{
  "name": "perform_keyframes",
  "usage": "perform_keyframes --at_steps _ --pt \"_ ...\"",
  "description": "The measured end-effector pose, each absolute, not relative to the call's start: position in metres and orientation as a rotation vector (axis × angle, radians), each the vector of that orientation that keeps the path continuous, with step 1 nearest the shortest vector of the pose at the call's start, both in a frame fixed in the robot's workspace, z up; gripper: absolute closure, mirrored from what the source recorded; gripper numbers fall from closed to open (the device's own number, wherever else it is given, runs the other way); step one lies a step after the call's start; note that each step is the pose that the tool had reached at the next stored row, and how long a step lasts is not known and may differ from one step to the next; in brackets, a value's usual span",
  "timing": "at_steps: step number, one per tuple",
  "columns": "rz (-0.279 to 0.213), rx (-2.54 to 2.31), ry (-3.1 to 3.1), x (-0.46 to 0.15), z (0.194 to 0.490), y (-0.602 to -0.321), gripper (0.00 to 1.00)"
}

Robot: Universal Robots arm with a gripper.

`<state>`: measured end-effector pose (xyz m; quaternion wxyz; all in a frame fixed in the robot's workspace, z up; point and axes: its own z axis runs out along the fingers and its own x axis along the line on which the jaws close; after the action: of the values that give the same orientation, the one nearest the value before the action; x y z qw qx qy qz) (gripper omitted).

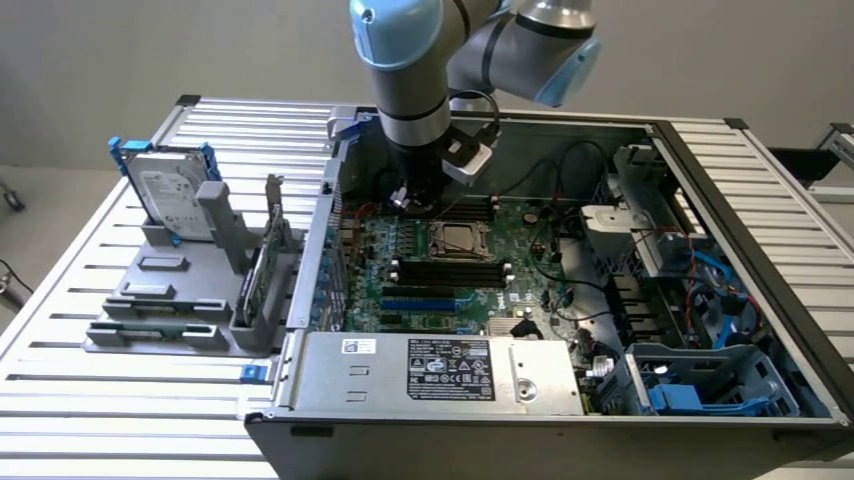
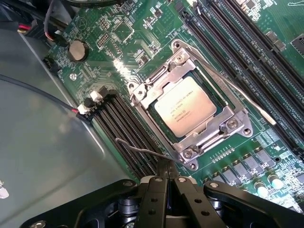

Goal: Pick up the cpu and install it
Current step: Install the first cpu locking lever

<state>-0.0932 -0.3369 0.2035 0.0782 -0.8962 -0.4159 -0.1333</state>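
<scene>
1. My end effector (image 2: 166,172) has its two black fingers pressed together, with nothing between them.
2. In the exterior view, my end effector (image 1: 414,203) hangs in the upper middle of the frame. It reaches down into the open computer case (image 1: 747,200) and ends just above the motherboard (image 1: 534,280).
3. The cpu (image 2: 185,107) lies flat in its socket (image 2: 142,90), with its silver-grey top and printed lettering facing up. The metal socket frame surrounds its edges.
4. In the exterior view the cpu (image 1: 457,238) sits near the centre of the frame, just to the lower right of my fingertips and apart from them.
5. In the wrist view, a thin wire lever (image 2: 142,149) runs beside the socket and passes right by my closed fingertips. I cannot tell if I touch it.
6. Black memory slots (image 2: 121,126) lie alongside the socket, and a round coin battery (image 2: 78,49) sits farther off on the board.
7. At the left of the exterior view, a hard drive (image 1: 174,190) stands upright in a grey holder (image 1: 160,300) on the slatted table (image 1: 134,420).
8. A silver power supply (image 1: 441,370) lies along the lower middle of the case.
</scene>
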Motion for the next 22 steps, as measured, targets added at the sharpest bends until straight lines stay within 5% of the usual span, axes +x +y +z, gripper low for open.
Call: perform_keyframes --at_steps 22 --pt "-0.393 -2.692 -1.25 -0.081 0.198 -0.337 0.89"
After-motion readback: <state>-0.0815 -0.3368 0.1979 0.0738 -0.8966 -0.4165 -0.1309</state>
